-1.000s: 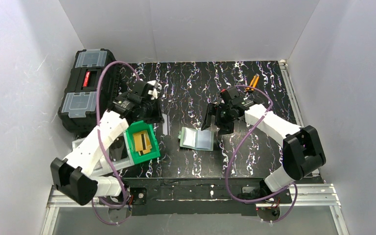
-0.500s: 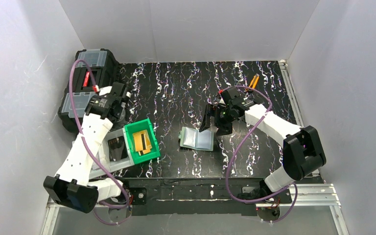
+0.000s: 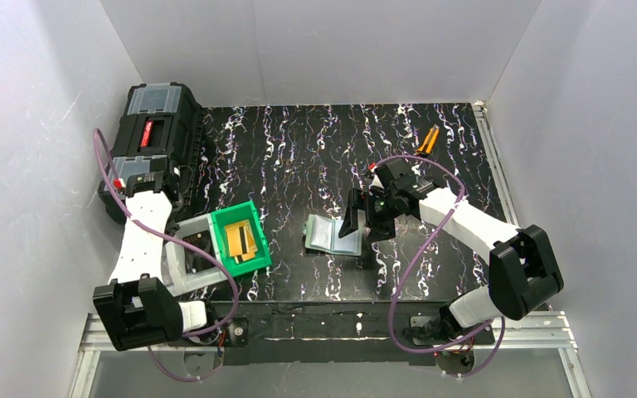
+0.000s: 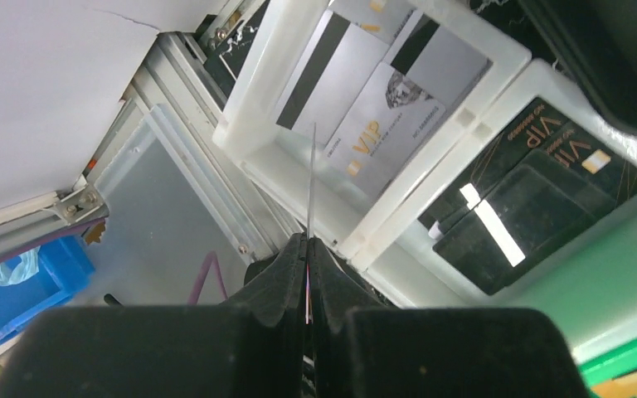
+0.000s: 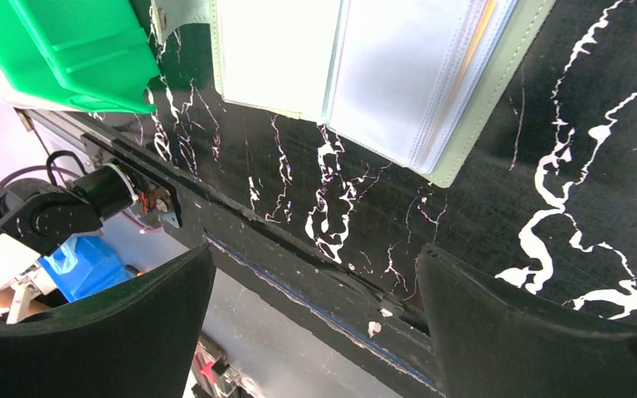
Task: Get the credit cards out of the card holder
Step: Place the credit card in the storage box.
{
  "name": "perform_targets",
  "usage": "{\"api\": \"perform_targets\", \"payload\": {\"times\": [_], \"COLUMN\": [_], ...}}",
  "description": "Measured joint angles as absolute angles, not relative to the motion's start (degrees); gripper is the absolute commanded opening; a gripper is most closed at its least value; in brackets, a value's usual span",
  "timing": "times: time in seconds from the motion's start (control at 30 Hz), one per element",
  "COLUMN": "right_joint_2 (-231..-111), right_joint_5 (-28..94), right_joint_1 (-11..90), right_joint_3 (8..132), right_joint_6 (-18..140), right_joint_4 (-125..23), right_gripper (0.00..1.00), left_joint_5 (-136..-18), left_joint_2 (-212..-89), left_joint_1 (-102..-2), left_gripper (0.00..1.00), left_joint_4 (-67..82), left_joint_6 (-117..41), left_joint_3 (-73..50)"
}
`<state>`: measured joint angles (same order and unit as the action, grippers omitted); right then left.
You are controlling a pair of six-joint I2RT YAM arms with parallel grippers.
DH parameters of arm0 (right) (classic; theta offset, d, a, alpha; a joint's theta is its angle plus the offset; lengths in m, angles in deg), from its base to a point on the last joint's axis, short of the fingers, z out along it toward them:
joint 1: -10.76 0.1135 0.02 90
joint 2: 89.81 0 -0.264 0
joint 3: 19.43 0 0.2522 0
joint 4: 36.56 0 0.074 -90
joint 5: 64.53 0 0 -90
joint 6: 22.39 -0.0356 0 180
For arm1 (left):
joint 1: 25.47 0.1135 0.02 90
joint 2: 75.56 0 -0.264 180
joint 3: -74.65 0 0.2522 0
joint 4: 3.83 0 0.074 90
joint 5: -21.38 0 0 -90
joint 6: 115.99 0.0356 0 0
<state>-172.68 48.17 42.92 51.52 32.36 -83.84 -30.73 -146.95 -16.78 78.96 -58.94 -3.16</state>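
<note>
The card holder [image 3: 332, 235] lies open on the black table, its pale glossy pockets facing up [image 5: 357, 66]. An orange card edge [image 5: 484, 26] shows inside its right pocket. My right gripper [image 3: 365, 224] hovers open over the holder's near right edge, and nothing is between its fingers [image 5: 313, 257]. My left gripper [image 4: 308, 242] is shut on a thin credit card [image 4: 312, 178] seen edge-on, held above the white bins. Gold credit cards [image 3: 245, 240] lie in the green bin [image 3: 221, 242].
Two white bins [image 4: 274, 75] at the near left hold silver cards [image 4: 381, 108] and black cards [image 4: 531, 199]. A black toolbox [image 3: 149, 141] stands at the far left. Orange-handled pliers [image 3: 429, 138] lie at the back right. The table's near edge and metal rail run just below the holder.
My left arm swung from beside the green bin to the near left, over the white bins, carrying the card. My right gripper moved nearer, to the holder's right edge.
</note>
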Motion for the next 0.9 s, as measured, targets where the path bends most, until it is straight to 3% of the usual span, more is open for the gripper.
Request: {"api": "perform_targets", "payload": {"times": [0.33, 0.37, 0.47, 0.5, 0.53, 0.67, 0.9], "right_joint_2": [-172.66, -172.66, -172.66, -172.66, -172.66, -172.66, -172.68], "right_joint_5": [48.13, 48.13, 48.08, 48.02, 47.95, 47.89, 46.99], "right_joint_1": [43.8, 43.8, 43.8, 43.8, 43.8, 43.8, 43.8], "right_joint_3": [51.52, 51.52, 51.52, 51.52, 51.52, 51.52, 51.54], "right_joint_6": [32.95, 33.02, 33.19, 33.26, 33.3, 33.35, 33.33], "right_joint_4": [-83.73, -83.73, -83.75, -83.77, -83.77, -83.82, -83.99], "right_gripper": [0.98, 0.98, 0.98, 0.98, 0.98, 0.98, 0.98], "left_joint_5": [-27.27, -26.75, -25.13, -24.87, -24.81, -25.5, -32.21], "left_joint_2": [-155.17, -155.46, -156.48, -156.9, -157.27, -156.85, -152.88], "left_joint_1": [-13.96, -13.66, -12.96, -12.78, -12.65, -11.82, -12.13], "left_gripper": [0.0, 0.05, 0.32, 0.52, 0.61, 0.69, 0.74], "left_joint_4": [73.74, 73.32, 73.21, 73.19, 73.1, 74.57, 74.2], "left_joint_6": [-56.62, -56.45, -55.97, -55.77, -55.57, -54.33, -51.99], "left_joint_3": [-3.01, -3.03, -3.66, -4.03, -4.38, -4.75, -5.45]}}
